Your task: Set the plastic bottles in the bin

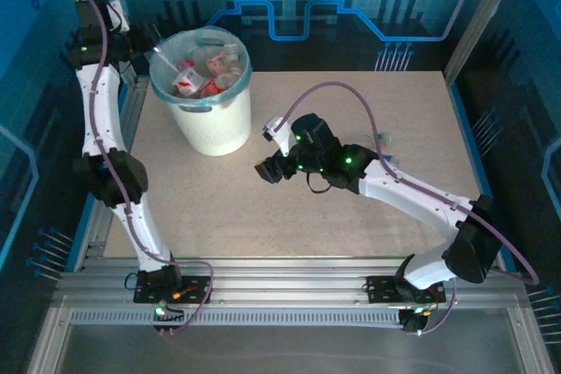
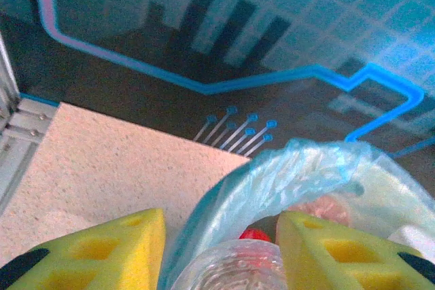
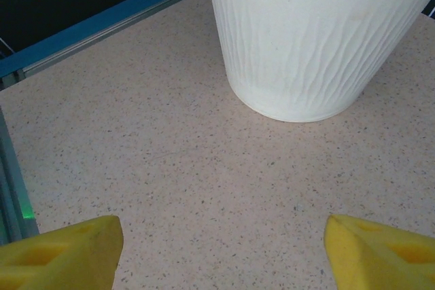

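— Yellow foam pads of the left gripper (image 2: 221, 221) flank a clear bottle (image 2: 231, 269). Can you make out all of it?
— No. The left wrist view cuts it off at the bottom edge, so just a red cap and a ribbed shoulder show. The fingers (image 2: 95, 249) are cut off there too.
— Is it held?
— The jaws look closed on it, with a pad close on each side. From above, the left gripper (image 1: 149, 48) sits at the far left rim of the bin (image 1: 215, 124), and the bottle (image 1: 162, 56) slants over the light-blue bag (image 1: 202, 35).
— And inside the bin?
— A heap of bottles (image 1: 206, 72), mostly red and white. They overlap, so I can't count them. From the left wrist, the bag (image 2: 272, 174) hides most of them, with something pinkish blurred behind it.
— Further right?
— The right gripper (image 1: 266, 169) hovers well above the table (image 1: 394, 120), near the bin's right side but apart from it, and points toward it. Its jaws stand wide open.
— Its wrist view?
— Two yellow fingertips (image 3: 61, 249) sit in the bottom corners with bare speckled table (image 3: 204, 188) between them. The bin's white ribbed wall (image 3: 312, 39) is ahead, its top cut off.
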Available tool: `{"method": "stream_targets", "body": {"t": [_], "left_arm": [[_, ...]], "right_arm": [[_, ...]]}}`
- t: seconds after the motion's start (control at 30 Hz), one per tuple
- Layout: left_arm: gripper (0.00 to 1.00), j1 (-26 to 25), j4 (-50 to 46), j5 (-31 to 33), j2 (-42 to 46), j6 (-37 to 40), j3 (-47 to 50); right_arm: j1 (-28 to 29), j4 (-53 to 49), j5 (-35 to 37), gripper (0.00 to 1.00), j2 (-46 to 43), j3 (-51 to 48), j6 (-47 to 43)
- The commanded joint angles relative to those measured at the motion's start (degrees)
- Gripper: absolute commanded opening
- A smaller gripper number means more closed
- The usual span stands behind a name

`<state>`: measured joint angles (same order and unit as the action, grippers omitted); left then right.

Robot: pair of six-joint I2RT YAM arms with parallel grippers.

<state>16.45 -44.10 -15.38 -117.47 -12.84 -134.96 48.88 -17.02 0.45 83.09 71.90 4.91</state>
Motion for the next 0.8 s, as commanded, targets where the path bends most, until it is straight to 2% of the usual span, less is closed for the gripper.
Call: {"method": "stream_targets", "body": {"t": [0.0,0.27,0.57,0.77], "left_arm": [[0.49,-1.48,0.05,-5.16,5.86,3.58,5.94],[0.50,-5.22,3.52,-5.42,12.48,9.18,15.93],[0.50,-10.92,2.82,-1.26,13.45,12.84,22.84],[0.50,-11.52,1.59,4.60,12.63,13.62,27.31]], "right_arm": [[1.36,-0.39,-0.98,0.79,0.54,2.10,0.10],[2.30,-0.65,-0.66,0.79,1.13,2.98,-0.18],[2.80,-0.82,0.42,0.78,0.04,1.59,-0.24],[2.78,-0.76,1.02,0.78,-0.98,0.52,-0.48]]}}
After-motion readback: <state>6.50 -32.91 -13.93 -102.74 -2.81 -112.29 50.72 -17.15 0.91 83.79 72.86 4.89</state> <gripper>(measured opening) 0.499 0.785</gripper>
